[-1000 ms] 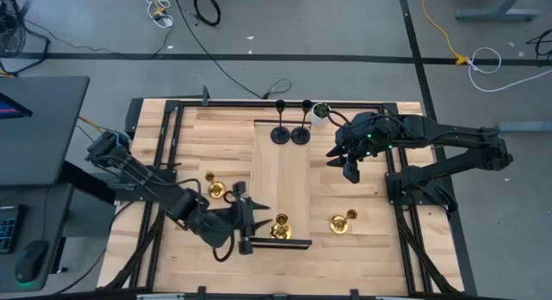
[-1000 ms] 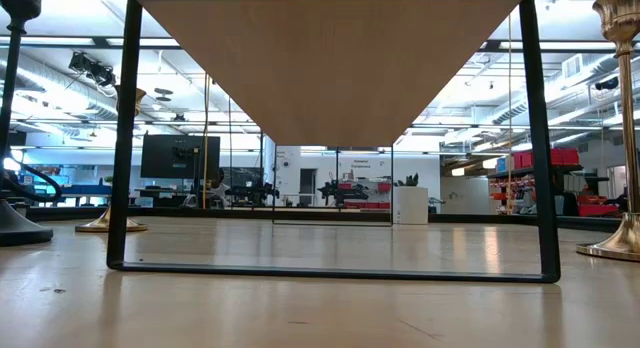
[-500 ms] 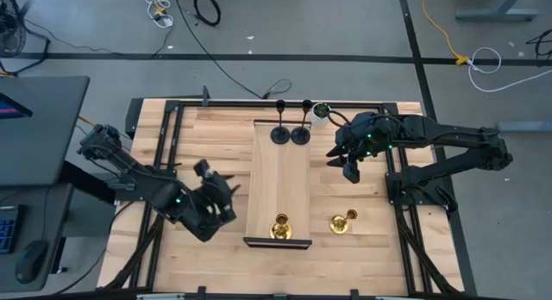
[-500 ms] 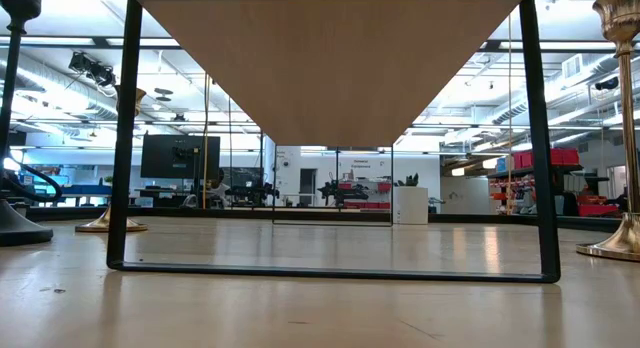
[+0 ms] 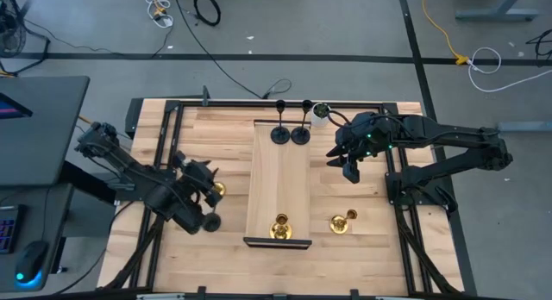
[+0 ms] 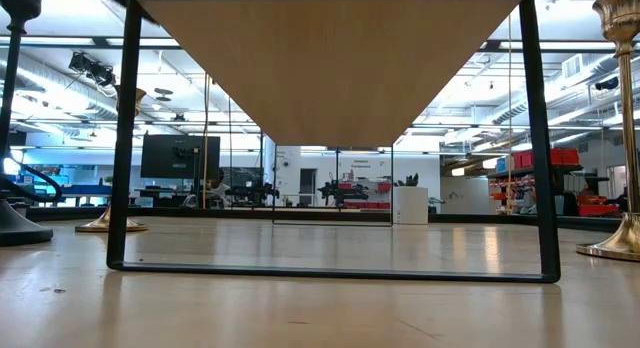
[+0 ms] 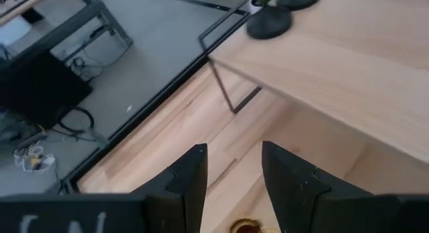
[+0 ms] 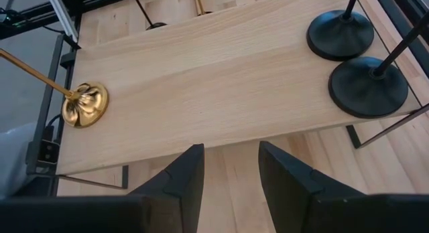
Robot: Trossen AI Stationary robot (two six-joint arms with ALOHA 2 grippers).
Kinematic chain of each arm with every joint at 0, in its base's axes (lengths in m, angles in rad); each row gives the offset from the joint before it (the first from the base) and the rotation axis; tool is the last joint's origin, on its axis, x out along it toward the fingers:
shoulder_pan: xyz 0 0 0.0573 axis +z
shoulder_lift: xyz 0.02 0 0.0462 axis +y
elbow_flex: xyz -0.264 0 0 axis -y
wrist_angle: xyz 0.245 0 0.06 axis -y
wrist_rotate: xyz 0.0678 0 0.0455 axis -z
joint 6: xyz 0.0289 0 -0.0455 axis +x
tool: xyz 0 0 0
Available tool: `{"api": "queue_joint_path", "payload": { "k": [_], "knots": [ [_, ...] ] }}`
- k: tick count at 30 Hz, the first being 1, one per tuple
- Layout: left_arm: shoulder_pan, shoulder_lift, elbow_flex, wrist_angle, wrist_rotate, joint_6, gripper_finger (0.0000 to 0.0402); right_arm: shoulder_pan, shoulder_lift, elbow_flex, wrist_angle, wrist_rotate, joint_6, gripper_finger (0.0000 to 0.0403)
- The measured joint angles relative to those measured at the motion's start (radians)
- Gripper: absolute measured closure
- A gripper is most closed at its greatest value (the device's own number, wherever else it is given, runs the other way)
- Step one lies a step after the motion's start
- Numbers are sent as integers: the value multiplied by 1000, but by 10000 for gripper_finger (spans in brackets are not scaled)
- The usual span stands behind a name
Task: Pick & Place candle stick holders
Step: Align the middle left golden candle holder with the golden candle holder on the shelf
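Two black holders [image 5: 290, 132] stand at the far end of the raised shelf [image 5: 278, 175]; one brass holder [image 5: 280, 228] stands at its near end. Another brass holder [image 5: 341, 222] sits on the worktop [image 5: 371, 214] right of the shelf. The left hand [image 5: 204, 186] hovers, fingers spread and empty, over a third brass holder [image 5: 216, 189]. The right hand [image 5: 348, 171], also spread and empty, hangs right of the shelf.

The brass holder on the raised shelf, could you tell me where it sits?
In the high view, the brass holder stands at the raised shelf's near end, opposite two black holders.
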Motion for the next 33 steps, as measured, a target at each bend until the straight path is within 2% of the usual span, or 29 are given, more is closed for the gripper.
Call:
{"api": "queue_joint_path", "payload": {
  "k": [6,10,14,18,24,33],
  "knots": [
    [-37,-140,-174,25,-33,-149,257,0,0,0,0,0,0,261],
    [-64,-245,-296,106,-50,-193,257,0,0,0,0,0,0,261],
    [-95,-319,-402,242,-70,-99,257,0,0,0,0,0,0,261],
    [-108,-358,-490,296,-87,-69,257,0,0,0,0,0,0,261],
    [-168,-390,-570,333,-128,-67,258,0,0,0,0,0,2,261],
    [-328,-400,-585,357,-228,-66,264,0,0,0,14,1,0,261]
  ]
}}
